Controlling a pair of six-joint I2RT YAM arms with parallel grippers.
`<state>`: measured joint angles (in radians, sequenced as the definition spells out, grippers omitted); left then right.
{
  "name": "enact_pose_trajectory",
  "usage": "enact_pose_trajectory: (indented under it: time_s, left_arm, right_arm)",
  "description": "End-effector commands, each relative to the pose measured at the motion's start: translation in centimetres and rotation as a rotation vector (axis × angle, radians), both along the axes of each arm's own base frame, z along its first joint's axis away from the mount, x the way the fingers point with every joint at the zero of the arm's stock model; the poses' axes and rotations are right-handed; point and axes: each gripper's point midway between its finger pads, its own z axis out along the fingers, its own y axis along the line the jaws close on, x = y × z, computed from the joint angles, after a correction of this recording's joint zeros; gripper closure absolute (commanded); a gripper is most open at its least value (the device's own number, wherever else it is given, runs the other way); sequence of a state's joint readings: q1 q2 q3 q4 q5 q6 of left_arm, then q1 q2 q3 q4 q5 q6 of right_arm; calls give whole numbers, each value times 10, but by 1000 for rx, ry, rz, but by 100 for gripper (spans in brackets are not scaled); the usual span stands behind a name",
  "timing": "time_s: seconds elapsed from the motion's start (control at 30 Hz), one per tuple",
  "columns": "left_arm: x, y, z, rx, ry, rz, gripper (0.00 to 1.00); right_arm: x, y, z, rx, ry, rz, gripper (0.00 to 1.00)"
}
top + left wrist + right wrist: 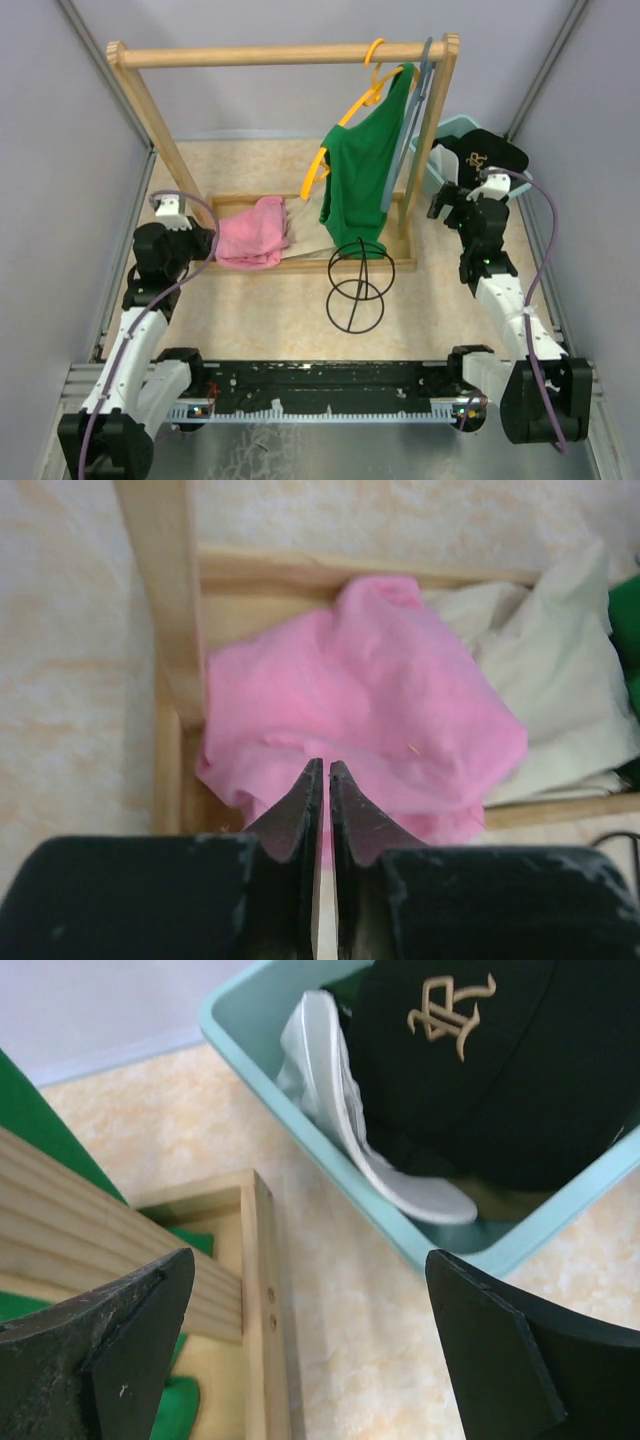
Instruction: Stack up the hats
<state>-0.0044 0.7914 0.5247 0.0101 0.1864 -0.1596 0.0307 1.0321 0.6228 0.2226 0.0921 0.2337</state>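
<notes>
Honestly, the light, floppy black fabric cap with gold emblem (480, 1070) at the far-right corner wants pinching by its stiffer brim; my right gripper (310, 1330) gapes, left gripper (322, 770) pressed together

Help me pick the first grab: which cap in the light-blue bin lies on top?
The black cap with the gold emblem. The white cap is wedged beside and partly under it, against the bin wall.
</notes>
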Motion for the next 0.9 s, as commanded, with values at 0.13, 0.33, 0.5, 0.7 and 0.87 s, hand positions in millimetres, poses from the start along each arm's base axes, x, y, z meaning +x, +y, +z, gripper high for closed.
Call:
enact_pose_trajectory:
  time_s: [0.13, 0.33, 0.5, 0.7, 0.87]
  left_arm:
    - [-63, -65, -56, -181, 505, -58, 92]
    - [-81, -103, -94, -232, 665, -100, 99]
    - [-67, -106, -118, -215, 639, -59, 100]
    - [-48, -128, -136, -233, 602, -83, 100]
    - [-24, -146, -147, -271, 533, -76, 100]
  right_arm:
    - [-16, 5, -1, 37, 34, 5, 1]
    - [-24, 7, -6, 43, 51, 10, 1]
    - [-29, 6, -7, 45, 51, 6, 1]
    - [-30, 6, -9, 49, 58, 4, 1]
    - [-34, 10, -15, 77, 80, 19, 1]
